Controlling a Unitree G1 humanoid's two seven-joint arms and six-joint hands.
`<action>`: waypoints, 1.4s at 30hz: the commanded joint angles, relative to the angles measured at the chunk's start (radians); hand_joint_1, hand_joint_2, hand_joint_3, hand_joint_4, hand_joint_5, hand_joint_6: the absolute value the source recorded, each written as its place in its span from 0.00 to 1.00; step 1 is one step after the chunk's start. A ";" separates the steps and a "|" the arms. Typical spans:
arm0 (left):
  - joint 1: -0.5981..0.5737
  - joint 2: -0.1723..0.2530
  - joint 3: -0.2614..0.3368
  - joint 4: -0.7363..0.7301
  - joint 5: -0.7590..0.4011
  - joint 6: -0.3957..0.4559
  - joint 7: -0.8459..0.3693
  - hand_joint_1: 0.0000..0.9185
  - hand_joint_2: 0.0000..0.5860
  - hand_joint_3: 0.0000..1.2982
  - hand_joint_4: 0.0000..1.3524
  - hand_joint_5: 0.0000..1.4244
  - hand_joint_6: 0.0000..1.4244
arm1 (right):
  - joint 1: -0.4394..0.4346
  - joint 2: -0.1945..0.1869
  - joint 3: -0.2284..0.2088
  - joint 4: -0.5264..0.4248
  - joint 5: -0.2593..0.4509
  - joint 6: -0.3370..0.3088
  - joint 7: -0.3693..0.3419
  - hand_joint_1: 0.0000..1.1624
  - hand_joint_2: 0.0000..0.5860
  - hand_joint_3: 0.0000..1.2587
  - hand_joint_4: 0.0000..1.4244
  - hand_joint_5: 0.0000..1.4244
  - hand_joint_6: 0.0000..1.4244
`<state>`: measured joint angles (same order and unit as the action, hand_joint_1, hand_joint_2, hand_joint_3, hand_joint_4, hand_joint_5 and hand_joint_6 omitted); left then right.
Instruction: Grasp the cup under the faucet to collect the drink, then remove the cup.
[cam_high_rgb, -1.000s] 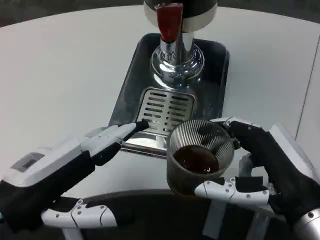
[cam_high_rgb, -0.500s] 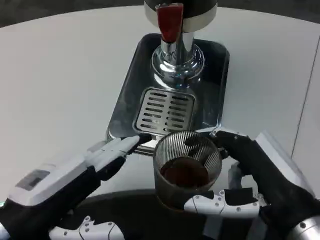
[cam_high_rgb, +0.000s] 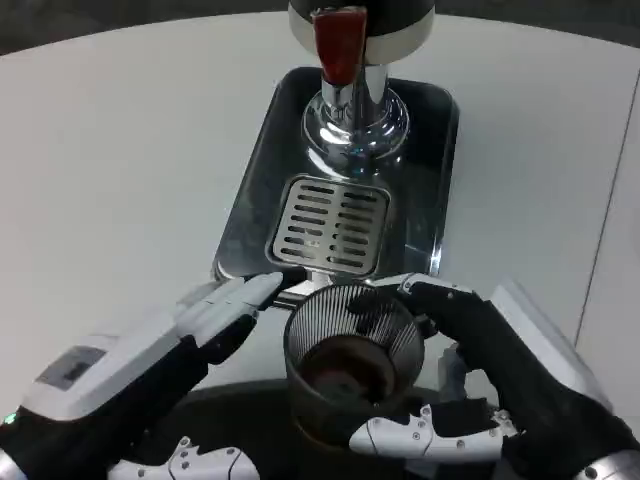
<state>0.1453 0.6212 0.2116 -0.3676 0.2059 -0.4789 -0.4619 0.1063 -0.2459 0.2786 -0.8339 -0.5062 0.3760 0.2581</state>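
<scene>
Now the right hand (cam_high_rgb: 500, 400) grasps the ribbed glass cup (cam_high_rgb: 350, 365) with dark drink inside.
The cup is off the metal drip tray (cam_high_rgb: 255, 190), just before its near edge. The left hand (cam_high_rgb: 170, 345) is released, fingers (cam_high_rgb: 245, 295) reaching to that edge. Farther, the grille (cam_high_rgb: 330, 225) and the red-handled faucet (cam_high_rgb: 340, 45).

White table (cam_high_rgb: 110, 150) seen from above, its matte surface spanning most of the view under even, diffuse lighting with no hard shadows. The far edge of the table curves across the upper corners, where a dark floor (cam_high_rgb: 60, 18) lies beyond it. At the right side a thin dark seam (cam_high_rgb: 612, 205) runs diagonally down the white surface, dividing off a narrow white strip along the picture's right margin.
</scene>
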 joint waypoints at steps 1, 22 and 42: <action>0.009 -0.014 -0.014 -0.017 0.014 0.020 0.019 0.00 0.11 0.00 0.00 0.00 0.00 | 0.006 0.012 0.019 -0.044 0.000 -0.026 0.004 0.88 0.35 0.70 0.72 0.81 0.88; 0.056 -0.030 -0.015 -0.034 0.027 0.053 0.053 0.00 0.11 0.00 0.00 0.00 0.00 | 0.004 0.022 0.057 -0.039 -0.010 -0.026 0.009 0.88 0.35 0.70 0.72 0.80 0.88; 0.036 -0.019 -0.016 -0.019 0.024 0.040 0.051 0.00 0.11 0.00 0.00 0.00 0.00 | -0.010 0.031 0.063 -0.036 -0.016 -0.020 0.010 0.88 0.35 0.70 0.72 0.80 0.88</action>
<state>0.1724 0.5905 0.1918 -0.3905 0.2118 -0.4306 -0.4190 0.1033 -0.2279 0.3379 -0.8386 -0.5238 0.3759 0.2668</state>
